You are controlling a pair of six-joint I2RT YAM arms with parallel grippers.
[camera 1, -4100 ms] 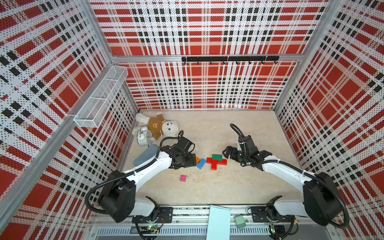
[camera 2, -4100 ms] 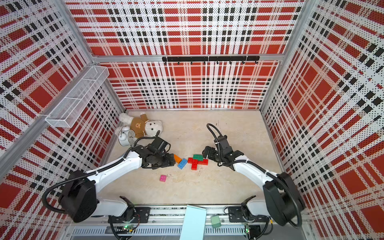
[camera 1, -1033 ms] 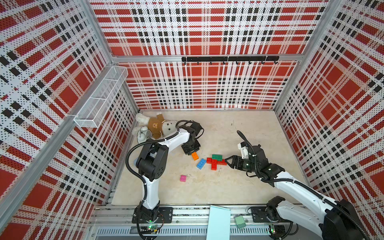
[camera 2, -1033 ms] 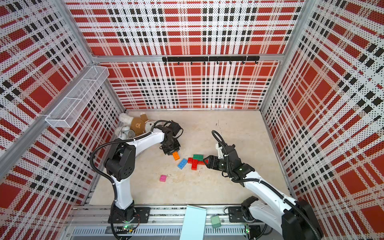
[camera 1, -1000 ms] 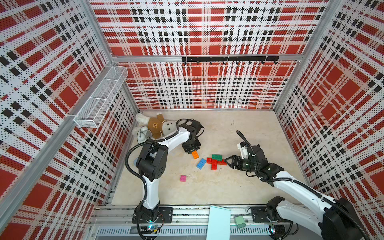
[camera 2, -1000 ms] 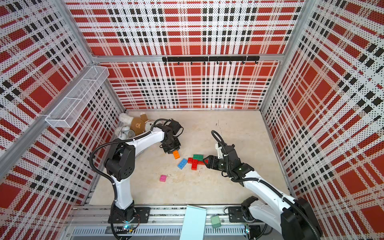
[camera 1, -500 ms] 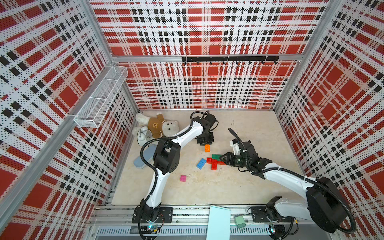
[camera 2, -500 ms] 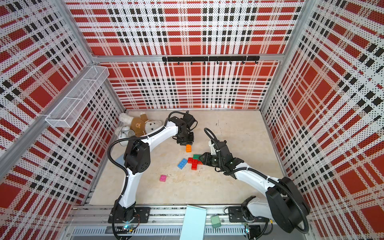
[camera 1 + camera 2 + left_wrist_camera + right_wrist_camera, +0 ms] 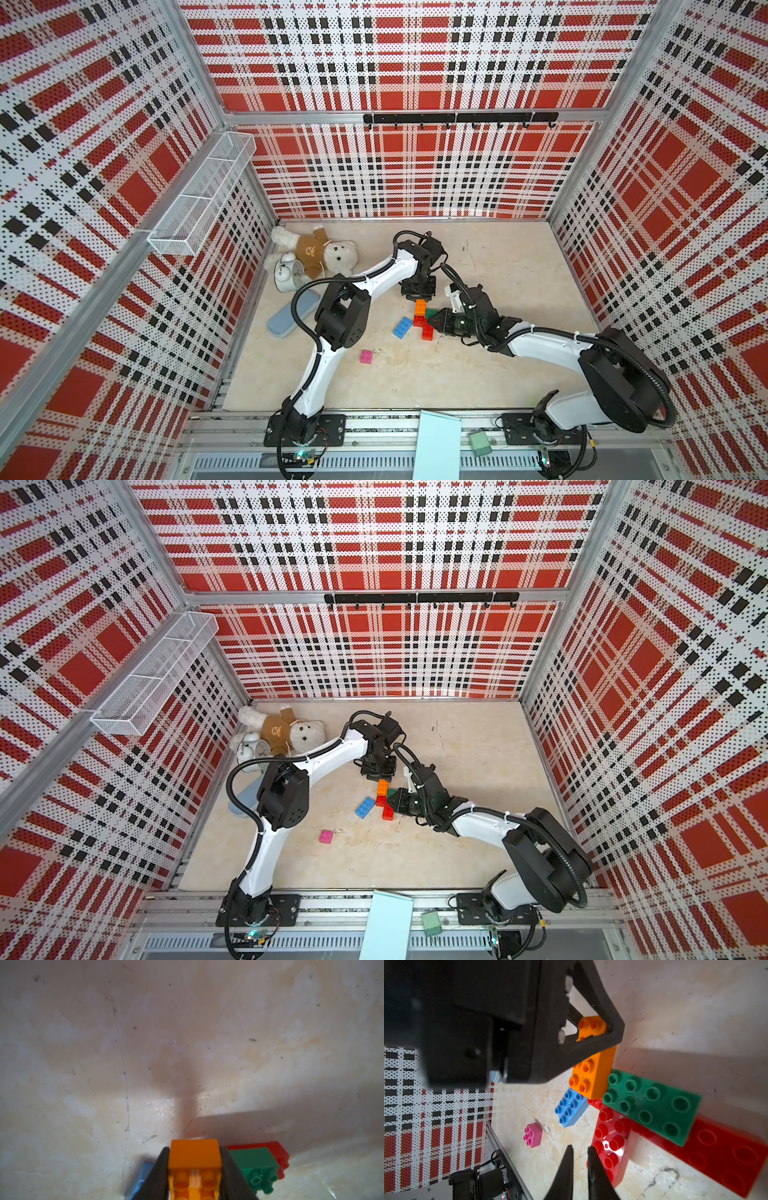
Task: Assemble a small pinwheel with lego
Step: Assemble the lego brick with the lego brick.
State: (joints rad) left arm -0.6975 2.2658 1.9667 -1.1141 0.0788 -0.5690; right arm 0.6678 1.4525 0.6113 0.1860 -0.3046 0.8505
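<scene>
My left gripper [image 9: 419, 296] is shut on the orange brick [image 9: 194, 1155], one dark finger [image 9: 591, 1051] on each long side. The orange brick [image 9: 420, 307] rests against the end of the green brick [image 9: 652, 1101], which lies on top of two crossed red bricks [image 9: 610, 1138]. A blue brick [image 9: 402, 327] lies just left of that cluster. The pink square brick [image 9: 366, 357] sits alone nearer the front. My right gripper [image 9: 579, 1148] is shut to a thin slit with nothing in it, one fingertip beside the red brick's edge [image 9: 426, 330].
A teddy bear [image 9: 316, 255], a white alarm clock [image 9: 286, 276] and a blue-grey case [image 9: 286, 318] lie along the left wall. A wire basket [image 9: 199, 199] hangs on that wall. A pale blue card [image 9: 436, 444] stands at the front rail.
The left gripper has carried the orange brick rightwards to the green and red cluster. The right gripper's jaws have narrowed from wide to almost touching, close to the red bricks.
</scene>
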